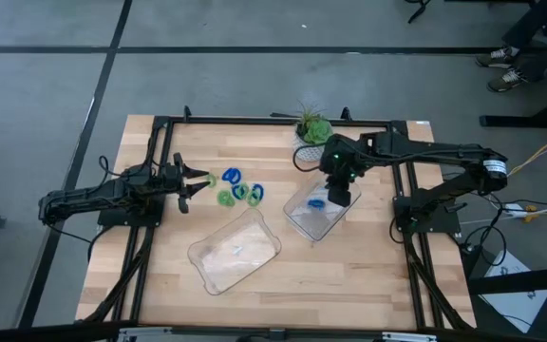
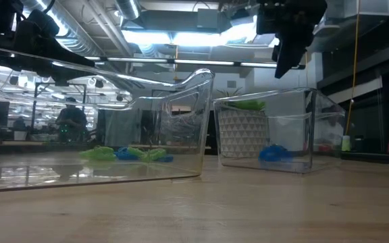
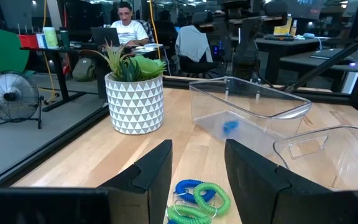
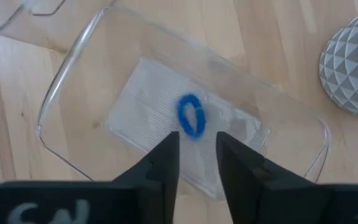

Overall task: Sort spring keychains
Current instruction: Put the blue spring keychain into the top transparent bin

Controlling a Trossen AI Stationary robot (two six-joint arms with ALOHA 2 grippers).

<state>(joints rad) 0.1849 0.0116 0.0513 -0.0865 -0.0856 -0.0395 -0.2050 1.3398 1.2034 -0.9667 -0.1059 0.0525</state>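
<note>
Several small coiled keychains, blue and green (image 1: 239, 188), lie in a loose cluster on the wooden table; the left wrist view shows a blue and a green one (image 3: 199, 196) between its fingers. My left gripper (image 1: 198, 182) is open and level, just to the table's left of the cluster. One blue keychain (image 4: 191, 116) lies on the floor of the clear right tray (image 1: 304, 220). My right gripper (image 1: 341, 197) hangs open and empty above this tray, pointing down. In the low view it hangs (image 2: 282, 66) over the tray's blue keychain (image 2: 273, 153).
A second, larger clear tray (image 1: 235, 249) sits nearer the table's near edge, with no keychain visible in it. A potted plant in a patterned white pot (image 1: 313, 129) stands at the far edge, close behind the right tray. A person sits at a desk (image 3: 124, 22) beyond the table.
</note>
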